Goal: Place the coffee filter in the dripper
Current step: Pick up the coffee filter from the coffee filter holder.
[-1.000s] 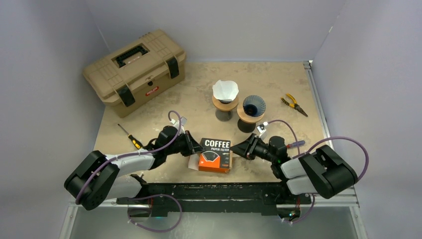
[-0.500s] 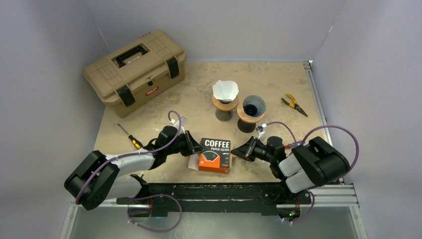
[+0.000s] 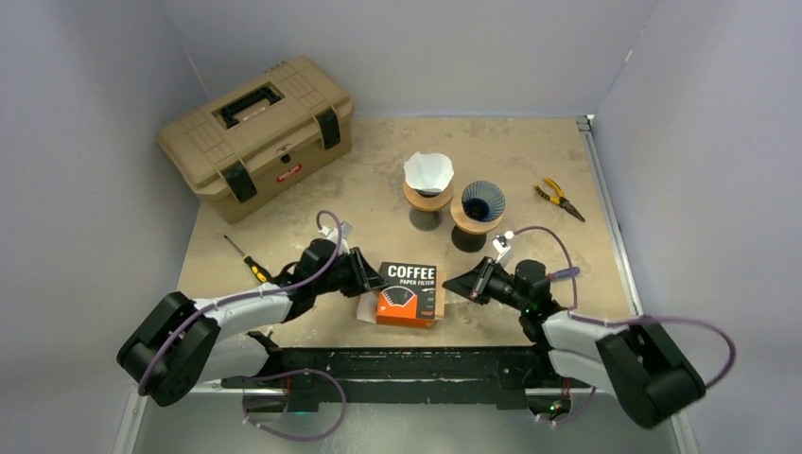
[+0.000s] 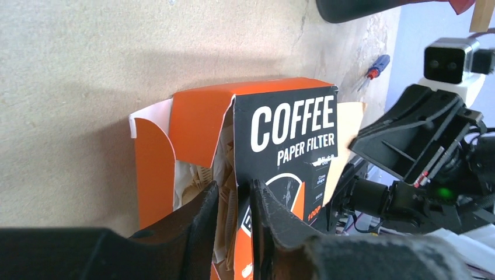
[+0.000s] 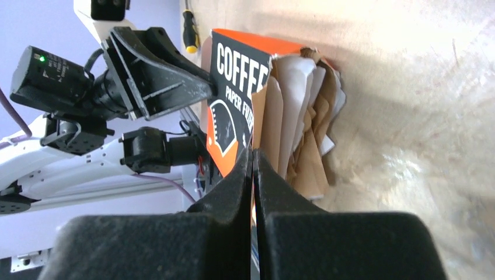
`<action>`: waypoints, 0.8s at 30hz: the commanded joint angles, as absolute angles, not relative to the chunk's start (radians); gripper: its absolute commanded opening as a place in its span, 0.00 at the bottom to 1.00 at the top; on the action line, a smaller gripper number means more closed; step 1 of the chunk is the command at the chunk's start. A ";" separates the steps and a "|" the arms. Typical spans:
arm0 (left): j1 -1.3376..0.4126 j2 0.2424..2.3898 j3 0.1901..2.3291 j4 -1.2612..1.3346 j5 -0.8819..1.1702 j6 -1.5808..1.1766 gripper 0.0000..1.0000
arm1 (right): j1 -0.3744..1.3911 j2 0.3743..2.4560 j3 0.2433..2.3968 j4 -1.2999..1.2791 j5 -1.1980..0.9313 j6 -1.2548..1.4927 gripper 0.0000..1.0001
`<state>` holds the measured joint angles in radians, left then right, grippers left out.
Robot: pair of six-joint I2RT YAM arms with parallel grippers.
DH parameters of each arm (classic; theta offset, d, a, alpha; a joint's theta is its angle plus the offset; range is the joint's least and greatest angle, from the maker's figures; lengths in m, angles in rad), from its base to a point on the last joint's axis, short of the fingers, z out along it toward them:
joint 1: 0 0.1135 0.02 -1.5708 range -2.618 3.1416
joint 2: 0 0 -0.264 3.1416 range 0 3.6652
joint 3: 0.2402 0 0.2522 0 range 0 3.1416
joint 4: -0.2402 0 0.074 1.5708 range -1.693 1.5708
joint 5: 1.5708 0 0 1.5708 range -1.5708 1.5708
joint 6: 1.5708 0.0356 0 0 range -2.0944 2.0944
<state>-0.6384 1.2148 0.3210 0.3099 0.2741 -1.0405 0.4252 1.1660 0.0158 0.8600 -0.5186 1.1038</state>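
Observation:
The orange-and-black coffee filter box lies near the table's front edge with both ends open. White and brown filters show in its right end, and more filters in its left end. My left gripper is at the left end, its jaws a little apart astride the box's front wall. My right gripper is shut on a brown filter. The empty blue dripper stands behind the box. A second dripper beside it holds a white filter.
A tan toolbox sits at the back left. A screwdriver lies left of my left arm, and pliers lie at the right near the metal rail. Grey walls enclose the table.
My right gripper has closed onto a brown filter, and that arm's elbow has swung down to the right. My left jaws have parted slightly from a shut grip.

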 commanded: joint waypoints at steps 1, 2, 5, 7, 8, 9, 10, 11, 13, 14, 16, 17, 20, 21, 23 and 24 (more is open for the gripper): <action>-0.644 1.173 0.368 0.246 0.217 -0.994 0.27 | 0.425 0.944 -0.023 0.459 -0.423 1.016 0.00; -0.645 1.169 0.372 0.230 0.211 -0.991 0.29 | 0.425 0.890 -0.014 0.396 -0.410 1.005 0.00; -0.644 1.159 0.384 0.197 0.190 -0.978 0.33 | 0.424 0.763 -0.003 0.243 -0.386 0.991 0.00; -0.645 1.154 0.394 0.174 0.182 -0.970 0.35 | 0.424 0.705 0.033 0.173 -0.381 0.983 0.00; -0.645 1.152 0.399 0.164 0.179 -0.964 0.35 | 0.425 0.675 0.050 0.142 -0.378 0.976 0.00; -0.645 1.148 0.406 0.151 0.174 -0.956 0.35 | 0.425 0.658 0.067 0.103 -0.375 0.966 0.00; -0.645 1.145 0.413 0.136 0.167 -0.946 0.36 | 0.425 0.644 0.087 0.076 -0.373 0.957 0.00; -0.645 1.141 0.422 0.112 0.159 -0.934 0.36 | 0.424 0.637 0.110 0.044 -0.369 0.941 0.00; -0.644 1.134 0.441 0.069 0.137 -0.913 0.36 | 0.425 0.630 0.169 -0.026 -0.357 0.899 0.00; -0.645 1.129 0.450 0.049 0.128 -0.902 0.36 | 0.425 0.628 0.201 -0.060 -0.351 0.875 0.00; -0.644 1.117 0.462 0.016 0.112 -0.887 0.37 | 0.425 0.628 0.257 -0.111 -0.338 0.841 0.00; -0.644 1.110 0.470 0.004 0.104 -0.881 0.37 | 0.425 0.629 0.281 -0.130 -0.331 0.829 0.00; -0.644 1.094 0.487 -0.056 0.078 -0.864 0.38 | 0.425 0.632 0.340 -0.179 -0.314 0.792 0.00; -0.644 1.089 0.490 -0.067 0.072 -0.857 0.38 | 0.424 0.633 0.353 -0.197 -0.307 0.780 0.00; -0.644 1.083 0.500 -0.092 0.059 -0.842 0.38 | 0.424 0.629 0.381 -0.236 -0.284 0.752 0.00; -0.643 1.080 0.505 -0.103 0.052 -0.833 0.38 | 0.424 0.625 0.394 -0.251 -0.276 0.743 0.00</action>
<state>-0.6384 1.1061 0.4572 -0.0360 0.1013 -0.8925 0.4252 0.6384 0.3290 -0.1322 -0.3378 0.8268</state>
